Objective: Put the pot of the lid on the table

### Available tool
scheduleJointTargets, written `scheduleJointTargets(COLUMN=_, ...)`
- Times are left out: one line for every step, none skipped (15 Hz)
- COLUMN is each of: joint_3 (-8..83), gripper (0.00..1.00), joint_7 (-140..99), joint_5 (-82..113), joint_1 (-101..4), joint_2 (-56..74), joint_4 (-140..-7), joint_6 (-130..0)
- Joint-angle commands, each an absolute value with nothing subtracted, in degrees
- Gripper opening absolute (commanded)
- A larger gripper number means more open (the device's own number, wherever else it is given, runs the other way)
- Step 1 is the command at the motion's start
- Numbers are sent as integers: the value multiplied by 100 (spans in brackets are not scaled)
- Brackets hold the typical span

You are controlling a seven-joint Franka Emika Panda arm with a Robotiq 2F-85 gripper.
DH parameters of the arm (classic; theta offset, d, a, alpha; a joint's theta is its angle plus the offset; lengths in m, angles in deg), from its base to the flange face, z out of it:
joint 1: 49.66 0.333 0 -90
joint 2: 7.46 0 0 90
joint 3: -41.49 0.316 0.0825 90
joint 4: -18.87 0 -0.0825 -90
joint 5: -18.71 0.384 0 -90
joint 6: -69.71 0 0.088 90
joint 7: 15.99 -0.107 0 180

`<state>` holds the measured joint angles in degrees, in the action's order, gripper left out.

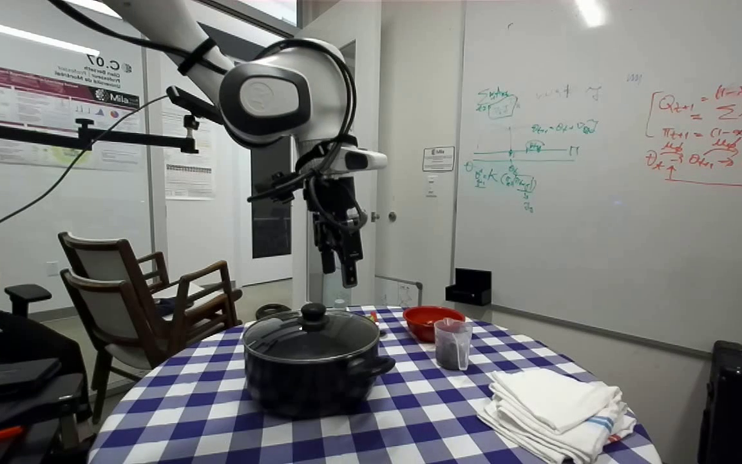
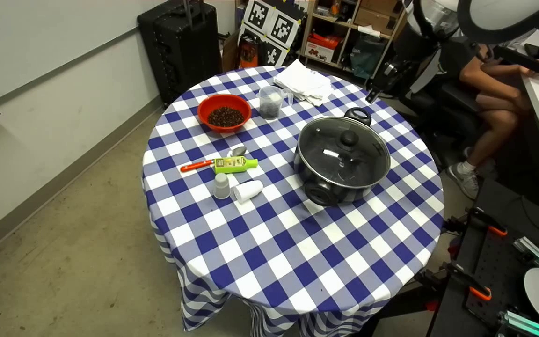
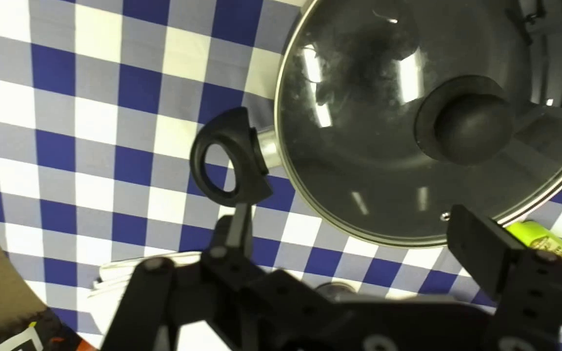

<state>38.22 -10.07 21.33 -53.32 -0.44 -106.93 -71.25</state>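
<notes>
Wrist view is showing the gripper [image 3: 349, 217] gaping, its fingers [image 3: 481, 243] standing well apart. Lower down, the lid [image 3: 369, 161] is covering the pot [image 1: 310, 386], which is resting on the checkered table [image 2: 288, 248] in both exterior views. Apart from the pot, a clear measuring cup [image 1: 453, 347], folded white towels [image 1: 554, 406] and a red bowl [image 1: 417, 327] are sharing the table.

The tablecloth [image 2: 269, 252] has blue and white checks. The pot [image 1: 310, 390] is black. The lid [image 1: 312, 341] is dark grey with a black knob [image 3: 473, 127]. The bowl [image 1: 418, 327] is red. The bottle [image 2: 233, 164] is green.
</notes>
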Motion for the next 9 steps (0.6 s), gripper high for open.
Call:
scheduleJointTargets(joint_3=4013, gripper=100, joint_7=-752, joint_5=2275, joint_1=-5278, joint_2=507, joint_4=-10162, joint_6=-6924)
scheduleJointTargets(joint_3=4073, gripper=100, joint_7=-701, joint_5=2293, joint_1=-5276, joint_2=582, joint_4=-10123, joint_6=-6894)
scheduleJointTargets(joint_3=4165, gripper=100, joint_7=-566, joint_5=2415, joint_1=-5293, joint_2=656, joint_4=-10084, joint_6=-6818)
scheduleJointTargets(joint_3=4241, gripper=100, joint_7=-459, joint_5=2494, joint_1=-5306, joint_2=659, joint_4=-10100, joint_6=-6768)
scheduleJointTargets(joint_3=4305, gripper=100, joint_7=-358, joint_5=2531, joint_1=-5300, joint_2=620, joint_4=-10150, joint_6=-6727)
scheduleJointTargets(joint_3=4337, gripper=100, joint_7=-331, joint_5=2506, joint_1=-5278, joint_2=612, joint_4=-10181, joint_6=-6710)
scheduleJointTargets(joint_3=4365, gripper=100, joint_7=-318, joint_5=2445, joint_1=-5249, joint_2=586, joint_4=-10217, joint_6=-6657)
scheduleJointTargets(joint_3=4389, gripper=100, joint_7=-311, joint_5=2408, joint_1=-5231, joint_2=551, joint_4=-10248, joint_6=-6594)
scheduleJointTargets(joint_3=4404, gripper=100, joint_7=-320, joint_5=2369, joint_1=-5206, joint_2=512, joint_4=-10294, joint_6=-6550)
